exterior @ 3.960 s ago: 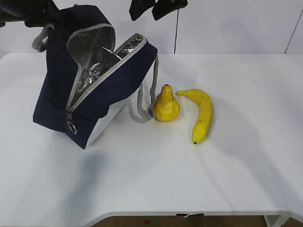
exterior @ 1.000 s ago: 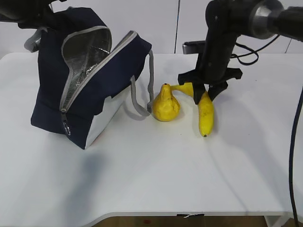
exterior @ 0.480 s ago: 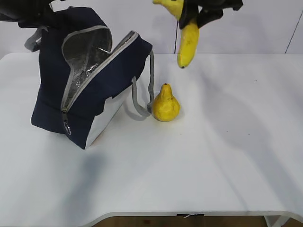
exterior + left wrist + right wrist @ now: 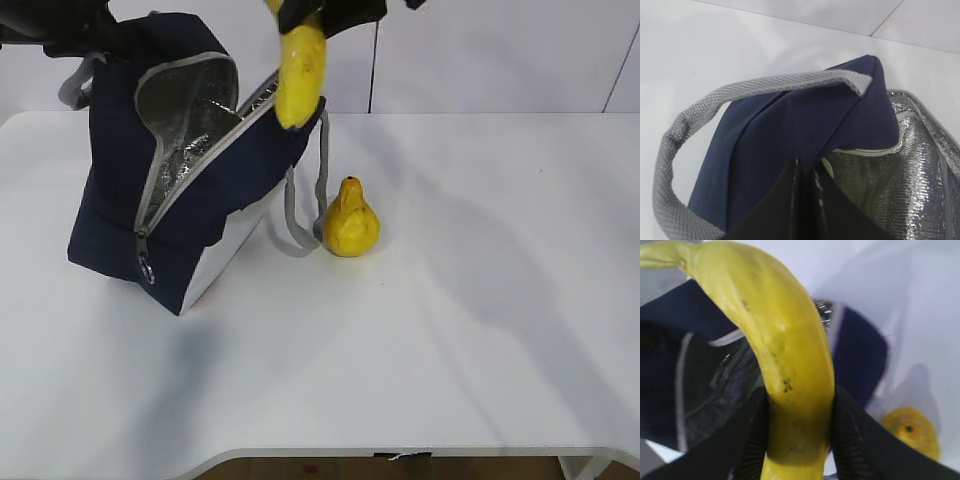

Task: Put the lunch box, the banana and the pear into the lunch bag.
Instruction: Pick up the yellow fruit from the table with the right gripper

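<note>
My right gripper (image 4: 799, 440) is shut on the banana (image 4: 785, 355), one finger on each side. The banana (image 4: 298, 70) hangs stem-up over the right edge of the lunch bag's (image 4: 190, 190) open, foil-lined mouth. My left gripper (image 4: 805, 175) is shut on the navy top edge of the lunch bag (image 4: 790, 120) next to a grey handle (image 4: 685, 135), and holds the bag tilted. The pear (image 4: 350, 220) stands on the table just right of the bag, and shows as well in the right wrist view (image 4: 910, 432). Of the lunch box, only a pale green sliver (image 4: 827, 167) shows inside the bag.
The white table (image 4: 480, 300) stretches to the right and front of the pear. The bag's second grey handle (image 4: 300, 215) loops down beside the pear. A white wall stands close behind the table.
The right gripper has lifted the banana off the table beside the pear and carried it up and left to the bag's opening. The left gripper still holds the bag.
</note>
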